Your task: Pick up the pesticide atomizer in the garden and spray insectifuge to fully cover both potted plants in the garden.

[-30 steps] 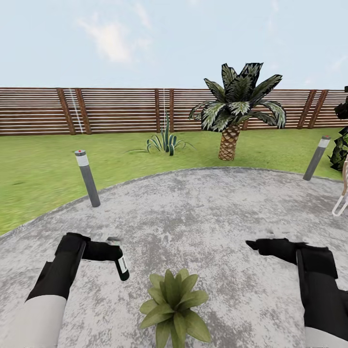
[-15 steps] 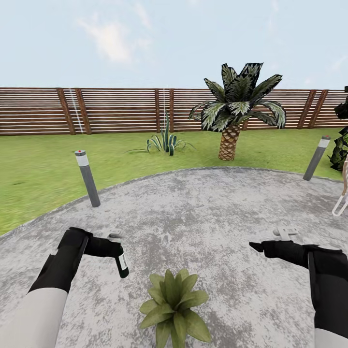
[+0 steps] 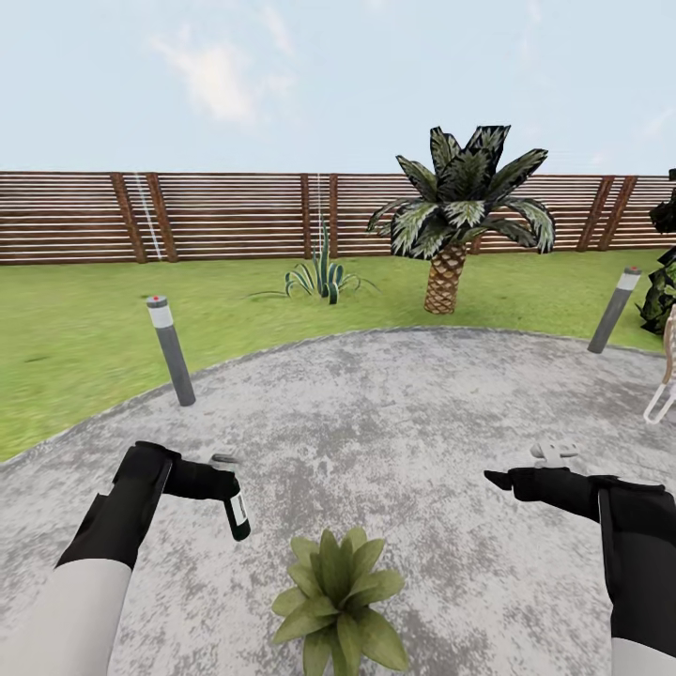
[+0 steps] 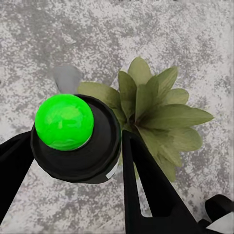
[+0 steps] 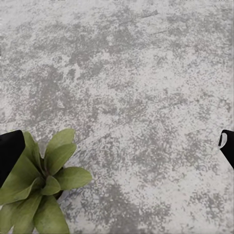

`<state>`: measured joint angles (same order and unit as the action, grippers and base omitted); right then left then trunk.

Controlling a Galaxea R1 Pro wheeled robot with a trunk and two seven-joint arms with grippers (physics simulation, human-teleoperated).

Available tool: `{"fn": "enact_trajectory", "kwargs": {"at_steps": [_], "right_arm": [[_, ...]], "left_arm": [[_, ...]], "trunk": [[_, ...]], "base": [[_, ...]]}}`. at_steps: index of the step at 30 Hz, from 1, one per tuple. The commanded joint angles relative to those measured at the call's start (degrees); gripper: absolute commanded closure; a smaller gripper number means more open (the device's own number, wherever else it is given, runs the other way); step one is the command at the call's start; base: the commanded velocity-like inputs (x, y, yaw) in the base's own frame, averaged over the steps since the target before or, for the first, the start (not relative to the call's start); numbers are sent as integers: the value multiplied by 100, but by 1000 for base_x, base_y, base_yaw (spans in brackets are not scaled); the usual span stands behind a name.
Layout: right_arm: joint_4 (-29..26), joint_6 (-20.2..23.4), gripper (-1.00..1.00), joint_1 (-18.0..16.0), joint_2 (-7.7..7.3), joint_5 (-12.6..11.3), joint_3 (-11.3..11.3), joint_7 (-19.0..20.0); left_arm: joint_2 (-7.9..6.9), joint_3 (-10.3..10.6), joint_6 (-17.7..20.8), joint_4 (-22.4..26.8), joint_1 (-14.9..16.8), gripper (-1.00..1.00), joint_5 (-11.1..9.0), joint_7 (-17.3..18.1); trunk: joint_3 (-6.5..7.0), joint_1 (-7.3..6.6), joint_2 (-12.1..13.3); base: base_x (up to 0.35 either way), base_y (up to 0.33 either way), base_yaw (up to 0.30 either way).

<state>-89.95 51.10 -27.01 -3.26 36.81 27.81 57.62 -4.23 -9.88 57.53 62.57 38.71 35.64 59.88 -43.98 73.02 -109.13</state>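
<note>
The garden has one brown slat fence (image 3: 216, 214) across the back, a green lawn (image 3: 75, 338), and one round patch of grey paving (image 3: 404, 404) under both arms. One palm (image 3: 462, 211) and one spiky agave (image 3: 322, 274) stand far beyond the tools. Two grey bollards (image 3: 172, 350) rise at the paving's edge, the second (image 3: 614, 308) beyond the right tool. A dark shrub and a pale object are cut off at the right border.

One potted plant (image 3: 340, 601) sits between and just nearer than the two tools; its pot is hidden by leaves and its lower leaves are cut off.

The left tool (image 3: 221, 483) is clamped on the single pesticide atomizer (image 3: 237, 509), which hangs bottom-down beside the plant; its cap shows bright green in the left wrist view (image 4: 64, 122). The right tool (image 3: 502, 480) holds nothing, its fingers (image 5: 10, 153) spread wide.
</note>
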Motion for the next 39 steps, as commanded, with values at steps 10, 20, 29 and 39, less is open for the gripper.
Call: {"fn": "enact_trajectory", "kwargs": {"at_steps": [10, 20, 29, 39], "right_arm": [[-5, 16, -100, -6, 0, 60, -4, 55], [-5, 23, -100, -6, 8, 61, -27, 43], [9, 16, -100, 0, 14, 63, -54, 31], [12, 8, -100, 3, 35, 57, -64, 61]], "left_arm": [[82, 18, 31, -443, 24, 100, 799, 77], [90, 21, 31, -1519, 522, 100, 864, 93], [97, 28, 31, -1870, 697, 100, 866, 94], [203, 230, 31, -2172, 709, 100, 870, 114]], "trunk": [[102, -221, 400], [192, -441, 801], [273, -638, 1162], [285, -748, 1362]], "base": [[0, 0, 0], [0, 0, 0], [0, 0, 0], [0, 0, 0]]}}
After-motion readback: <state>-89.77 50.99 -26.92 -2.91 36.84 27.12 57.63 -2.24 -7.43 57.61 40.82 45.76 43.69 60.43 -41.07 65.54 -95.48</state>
